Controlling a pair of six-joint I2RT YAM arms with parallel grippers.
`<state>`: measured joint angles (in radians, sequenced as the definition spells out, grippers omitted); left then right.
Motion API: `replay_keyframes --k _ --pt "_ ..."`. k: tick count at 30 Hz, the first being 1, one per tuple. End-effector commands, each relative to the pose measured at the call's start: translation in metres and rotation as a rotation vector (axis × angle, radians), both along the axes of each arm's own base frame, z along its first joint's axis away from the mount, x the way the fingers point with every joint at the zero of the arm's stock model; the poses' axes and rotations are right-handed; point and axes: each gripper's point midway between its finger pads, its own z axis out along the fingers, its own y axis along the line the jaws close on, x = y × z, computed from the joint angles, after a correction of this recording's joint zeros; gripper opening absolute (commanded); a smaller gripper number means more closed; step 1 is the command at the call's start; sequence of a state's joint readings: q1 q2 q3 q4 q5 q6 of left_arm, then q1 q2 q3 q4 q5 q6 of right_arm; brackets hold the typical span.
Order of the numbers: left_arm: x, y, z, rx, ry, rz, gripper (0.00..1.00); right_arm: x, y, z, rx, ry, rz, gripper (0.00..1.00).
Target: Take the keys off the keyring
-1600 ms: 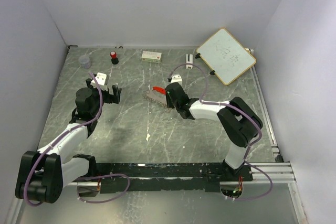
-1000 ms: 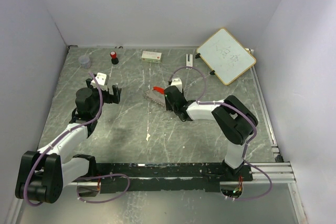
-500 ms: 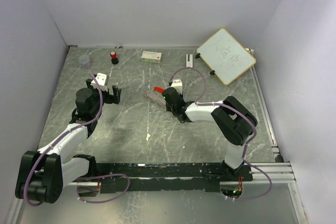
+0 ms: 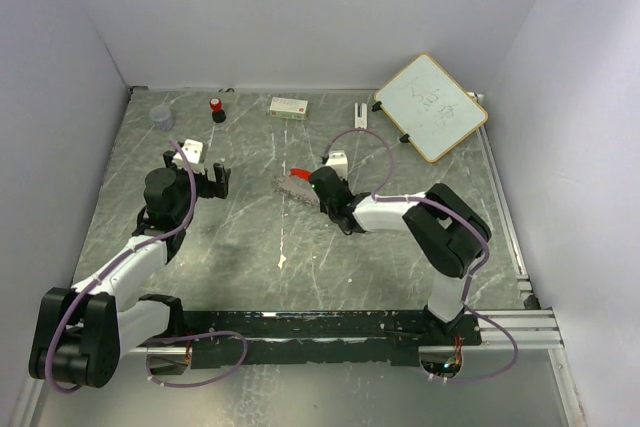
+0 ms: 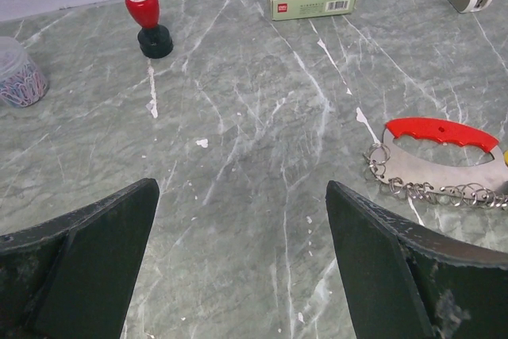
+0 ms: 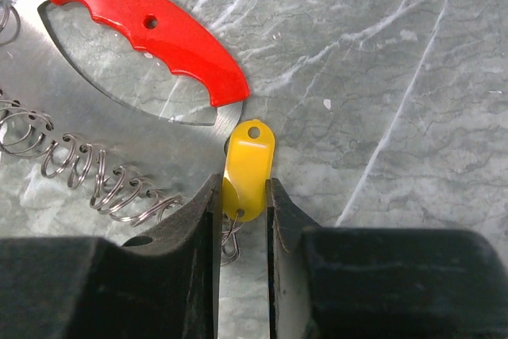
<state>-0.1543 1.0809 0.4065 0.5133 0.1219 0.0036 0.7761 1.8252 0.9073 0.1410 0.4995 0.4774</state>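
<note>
The grey-green marbled worktop [image 4: 250, 237] runs out to white walls on three sides, and a wood-framed whiteboard [image 4: 431, 105] sits tilted in its far right corner. A broad stretch of bare surface lies between my two arms.

My left end effector [image 5: 242, 196] hovers with its fingers wide apart, well to the left of the bunch.

The bunch lies flat near mid-worktop, well apart from every wall. Its long, narrow bright-red handle [image 6: 147, 29] edges a flat steel plate, and the thin silvery keyring chain of small loops [image 6: 87, 176] lines the plate's near edge.

My right end effector [image 6: 242, 196] is clamped on the lower half of the tiny yellow-headed key [image 6: 248, 156], whose holed top touches the red handle's tip.
</note>
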Motion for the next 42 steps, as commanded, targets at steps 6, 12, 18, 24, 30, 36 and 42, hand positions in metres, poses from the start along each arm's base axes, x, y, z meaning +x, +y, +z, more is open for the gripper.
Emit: replay_keyframes --k 6,12,18,24,30,36,42 --pt "-0.002 0.0 0.015 -0.006 -0.074 0.005 0.98 -0.003 -0.002 0.039 -0.038 -0.038 0.066 0.0" --pt "-0.008 -0.017 0.022 -0.009 -0.111 -0.103 0.98 0.005 0.013 0.089 0.032 -0.115 0.12 0.0" --pt "-0.014 -0.04 0.028 -0.014 -0.135 -0.242 0.98 0.003 0.022 0.122 0.097 -0.18 0.178 0.0" --pt "-0.02 -0.063 0.033 -0.028 -0.138 -0.39 0.98 0.002 0.028 0.157 0.139 -0.249 0.221 0.0" --pt "-0.036 -0.088 0.039 -0.027 -0.148 -0.517 0.98 -0.001 0.039 0.203 0.211 -0.326 0.273 0.0" --pt "-0.057 -0.114 0.052 -0.039 -0.208 -0.62 0.98 -0.008 0.047 0.232 0.273 -0.363 0.312 0.0" --pt "-0.067 -0.142 0.054 -0.019 -0.26 -0.675 0.98 -0.019 0.047 0.25 0.312 -0.38 0.334 0.0"
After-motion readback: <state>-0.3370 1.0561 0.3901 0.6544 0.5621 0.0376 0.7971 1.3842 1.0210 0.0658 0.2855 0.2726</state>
